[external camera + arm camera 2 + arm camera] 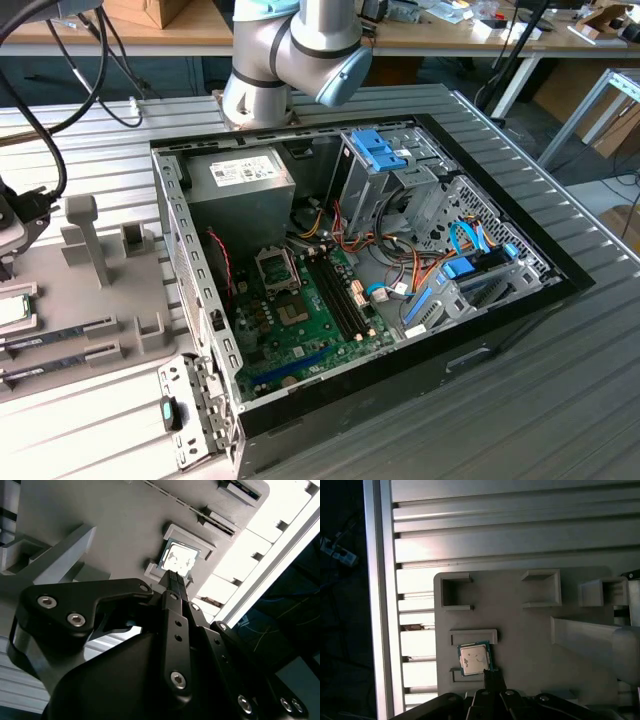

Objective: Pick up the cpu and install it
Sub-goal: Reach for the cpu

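I saw the cpu lying flat in a shallow square pocket of the grey tray. The claw, tips pressed together, hung just beside the chip's edge. The open case held a green motherboard.

I see the cpu seated in a recess on the holder tray. The tray lies on the bench, to the exterior view's left of the open computer case.
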You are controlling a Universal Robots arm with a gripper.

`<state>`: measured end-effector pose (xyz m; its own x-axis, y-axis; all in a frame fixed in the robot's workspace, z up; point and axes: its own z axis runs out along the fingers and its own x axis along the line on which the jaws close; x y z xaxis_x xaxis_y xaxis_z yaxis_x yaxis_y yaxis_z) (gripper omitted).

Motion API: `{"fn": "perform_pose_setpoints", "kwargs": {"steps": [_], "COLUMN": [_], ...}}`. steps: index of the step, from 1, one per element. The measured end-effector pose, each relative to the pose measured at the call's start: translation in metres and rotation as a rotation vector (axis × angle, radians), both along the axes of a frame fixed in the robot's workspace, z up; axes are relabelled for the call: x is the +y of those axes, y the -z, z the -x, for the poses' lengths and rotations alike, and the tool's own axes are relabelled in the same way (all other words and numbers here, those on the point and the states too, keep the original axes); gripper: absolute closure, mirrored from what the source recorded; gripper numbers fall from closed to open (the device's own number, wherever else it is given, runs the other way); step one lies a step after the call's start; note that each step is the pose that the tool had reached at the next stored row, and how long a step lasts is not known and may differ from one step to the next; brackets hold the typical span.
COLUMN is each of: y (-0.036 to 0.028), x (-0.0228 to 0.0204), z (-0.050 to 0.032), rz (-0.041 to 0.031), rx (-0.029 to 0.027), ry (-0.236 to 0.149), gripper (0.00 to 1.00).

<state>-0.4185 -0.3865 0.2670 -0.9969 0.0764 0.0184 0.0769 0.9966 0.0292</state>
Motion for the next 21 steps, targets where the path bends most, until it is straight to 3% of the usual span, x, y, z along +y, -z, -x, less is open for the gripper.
{"fn": "perform_pose_setpoints", "kwargs": {"steps": [21], "y": [0.0113], "x": [0.0004], "z": [0.0], "rz": [0.0001], "rx": [-0.0001], "ry": [0.0], "gripper": [0.89]}}
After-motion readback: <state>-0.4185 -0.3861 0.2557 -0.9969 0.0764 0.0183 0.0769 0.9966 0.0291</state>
